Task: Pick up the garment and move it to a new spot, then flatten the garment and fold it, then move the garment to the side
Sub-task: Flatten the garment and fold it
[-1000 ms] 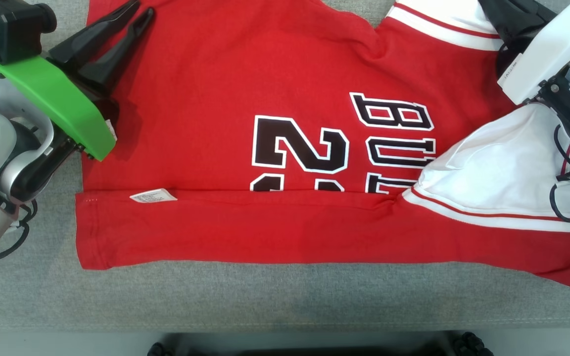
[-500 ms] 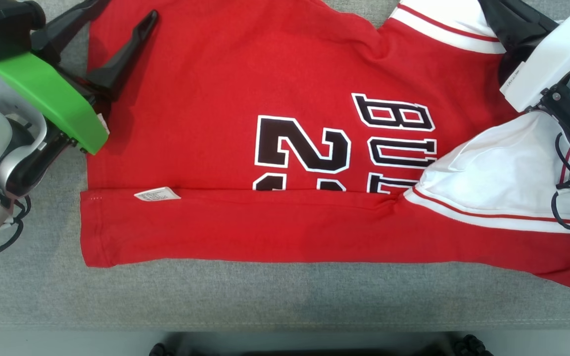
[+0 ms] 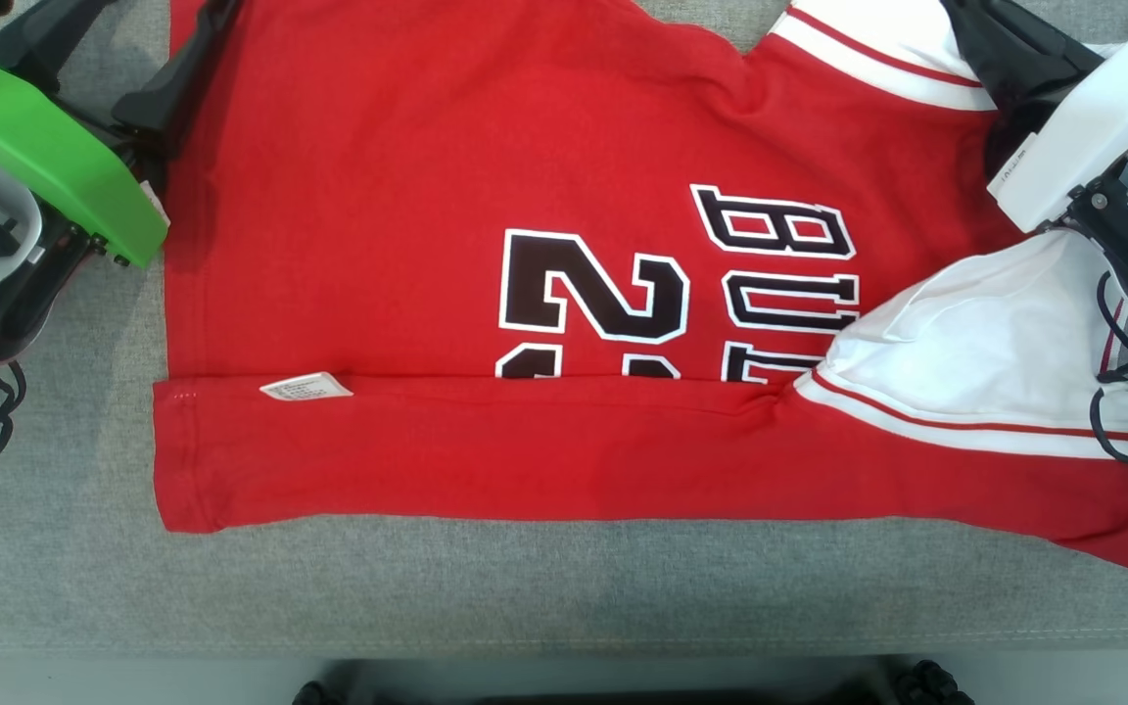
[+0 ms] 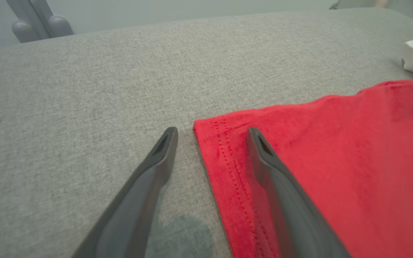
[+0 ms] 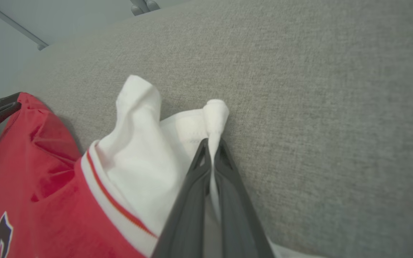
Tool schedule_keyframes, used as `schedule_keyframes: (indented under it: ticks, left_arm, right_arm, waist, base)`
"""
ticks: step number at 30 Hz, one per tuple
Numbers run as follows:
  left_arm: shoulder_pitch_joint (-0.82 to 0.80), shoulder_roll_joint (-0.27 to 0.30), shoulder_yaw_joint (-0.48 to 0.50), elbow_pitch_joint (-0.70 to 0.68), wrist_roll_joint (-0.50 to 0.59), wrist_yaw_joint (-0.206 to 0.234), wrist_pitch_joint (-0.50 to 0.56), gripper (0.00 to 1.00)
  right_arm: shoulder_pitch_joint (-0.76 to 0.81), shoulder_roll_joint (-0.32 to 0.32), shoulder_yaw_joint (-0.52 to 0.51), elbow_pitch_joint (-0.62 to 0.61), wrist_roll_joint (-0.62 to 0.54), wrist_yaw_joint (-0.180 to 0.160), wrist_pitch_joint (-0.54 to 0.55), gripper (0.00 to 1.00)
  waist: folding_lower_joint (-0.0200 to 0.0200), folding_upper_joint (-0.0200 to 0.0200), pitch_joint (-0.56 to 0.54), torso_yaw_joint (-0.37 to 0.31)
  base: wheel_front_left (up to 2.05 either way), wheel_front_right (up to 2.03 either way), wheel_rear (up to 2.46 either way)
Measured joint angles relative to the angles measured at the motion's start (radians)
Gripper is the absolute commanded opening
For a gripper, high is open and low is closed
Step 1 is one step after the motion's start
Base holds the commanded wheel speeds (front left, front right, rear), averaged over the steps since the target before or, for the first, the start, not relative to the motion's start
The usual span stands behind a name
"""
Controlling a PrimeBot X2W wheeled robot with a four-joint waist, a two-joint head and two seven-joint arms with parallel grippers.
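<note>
The garment (image 3: 407, 176), a red jersey with white sleeves and black lettering, lies spread on the grey surface, its near strip folded up over the front. My left gripper (image 3: 128, 24) is open at the jersey's far left corner. In the left wrist view the left gripper (image 4: 212, 132) straddles the hem (image 4: 228, 157), one finger over grey cloth and one over red fabric, holding nothing. My right gripper (image 3: 990, 39) is at the far right. In the right wrist view the right gripper (image 5: 212, 145) is shut on a fold of the white sleeve (image 5: 134, 143).
The grey padded surface (image 3: 525, 587) runs well beyond the jersey to the left and front, ending at its front edge (image 3: 564, 651). A grey stand (image 4: 38, 21) rises beyond the far edge. My right arm's white housing (image 3: 1073, 127) hangs over the near white sleeve (image 3: 995, 362).
My left gripper has opened wider and moved left from over the red fabric to the jersey's far left corner. The right gripper has stayed shut on the sleeve.
</note>
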Motion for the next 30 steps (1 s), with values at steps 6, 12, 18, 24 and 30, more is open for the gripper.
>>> schedule_keyframes:
  ticks: [6,12,18,24,30]
  left_arm:
    - [-0.005,0.0,-0.03,0.015,-0.016,0.0,0.0,0.98]
    - [-0.028,-0.002,-0.049,0.026,-0.037,0.0,-0.002,0.48]
    - [-0.036,-0.006,-0.067,0.028,-0.046,0.0,-0.011,0.0]
    - [-0.04,-0.023,-0.087,0.032,-0.047,0.0,-0.036,0.0]
    - [-0.034,-0.03,-0.097,0.034,-0.055,0.0,-0.063,0.0]
  right_arm:
    - [0.009,0.0,0.001,-0.01,0.001,-0.007,0.0,0.0]
    - [0.013,0.001,0.002,-0.017,0.001,-0.007,0.0,0.0]
    - [0.015,0.001,0.002,-0.019,0.001,-0.008,0.0,0.0]
    - [0.029,0.001,0.0,-0.016,0.001,-0.008,-0.012,0.0]
    - [0.06,0.0,-0.011,-0.016,0.001,-0.006,-0.035,0.0]
  waist:
    - [0.0,0.0,0.002,-0.007]
    - [0.0,0.0,0.003,-0.015]
    - [0.0,0.0,0.003,-0.019]
    - [0.0,0.0,-0.008,-0.018]
    - [0.0,0.0,-0.037,-0.013]
  base:
    - [0.0,0.0,0.0]
    - [0.0,0.0,0.0]
    - [0.0,0.0,0.0]
    - [0.0,0.0,0.0]
    - [0.0,0.0,0.0]
